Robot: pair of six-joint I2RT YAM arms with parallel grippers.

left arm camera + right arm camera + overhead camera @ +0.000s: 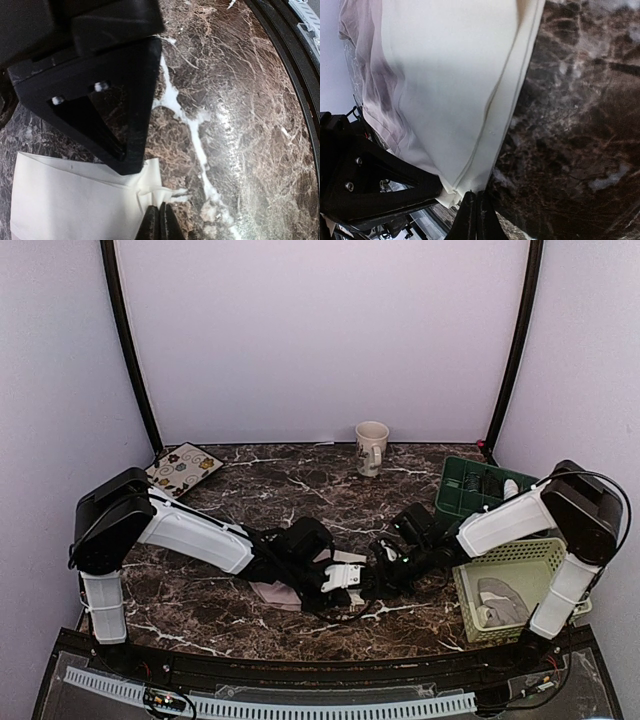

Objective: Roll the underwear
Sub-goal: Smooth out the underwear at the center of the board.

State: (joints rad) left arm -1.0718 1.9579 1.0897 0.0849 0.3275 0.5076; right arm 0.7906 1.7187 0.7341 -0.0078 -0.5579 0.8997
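Observation:
The pink underwear [270, 592] with a cream panel [348, 558] lies flat on the marble table, mostly under both arms. In the left wrist view, my left gripper [160, 220] is shut on a puckered corner of the cream cloth [75, 200]. The right gripper's black body [115, 100] sits just above it. In the right wrist view, my right gripper [476, 212] is shut on the near edge of the cream panel [450, 75], with pink fabric [370, 75] at its left. From above, the left gripper [338, 582] and right gripper [378, 562] meet close together at the garment.
A beige mug [371, 447] stands at the back. A dark green basket [480, 490] is at the right. In front of it, a light green basket [510, 558] holds a grey cloth [503, 600]. A patterned tile [183, 469] lies back left.

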